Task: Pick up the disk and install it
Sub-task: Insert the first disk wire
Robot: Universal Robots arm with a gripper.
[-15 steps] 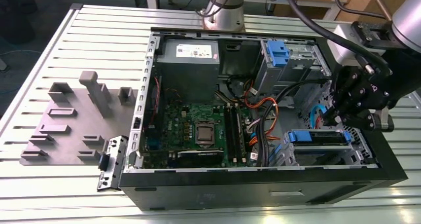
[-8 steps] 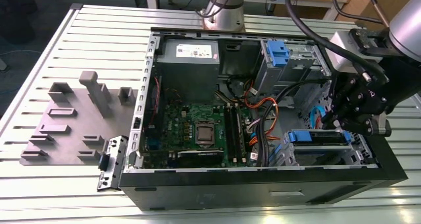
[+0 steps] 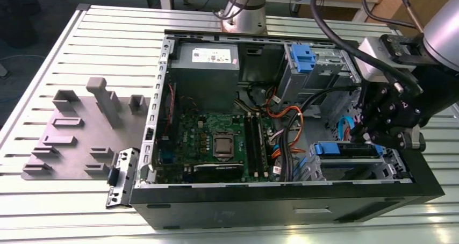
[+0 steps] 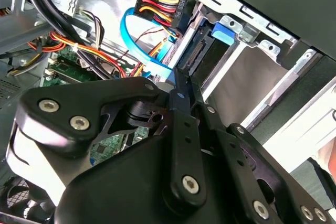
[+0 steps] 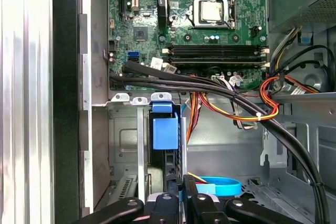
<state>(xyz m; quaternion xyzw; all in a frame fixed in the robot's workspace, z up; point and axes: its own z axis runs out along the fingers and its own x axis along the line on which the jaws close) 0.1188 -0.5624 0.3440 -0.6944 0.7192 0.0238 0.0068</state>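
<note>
Tool [image 5: 181, 203] fingers together, edge-on against disk [image 5: 164, 132] seated in drive bay [image 5: 126, 145].

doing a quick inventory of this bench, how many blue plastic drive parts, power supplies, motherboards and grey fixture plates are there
blue plastic drive parts: 2 (the disk in the lower bay, a bracket in the upper cage)
power supply: 1
motherboard: 1
grey fixture plate: 1
total: 5
</note>
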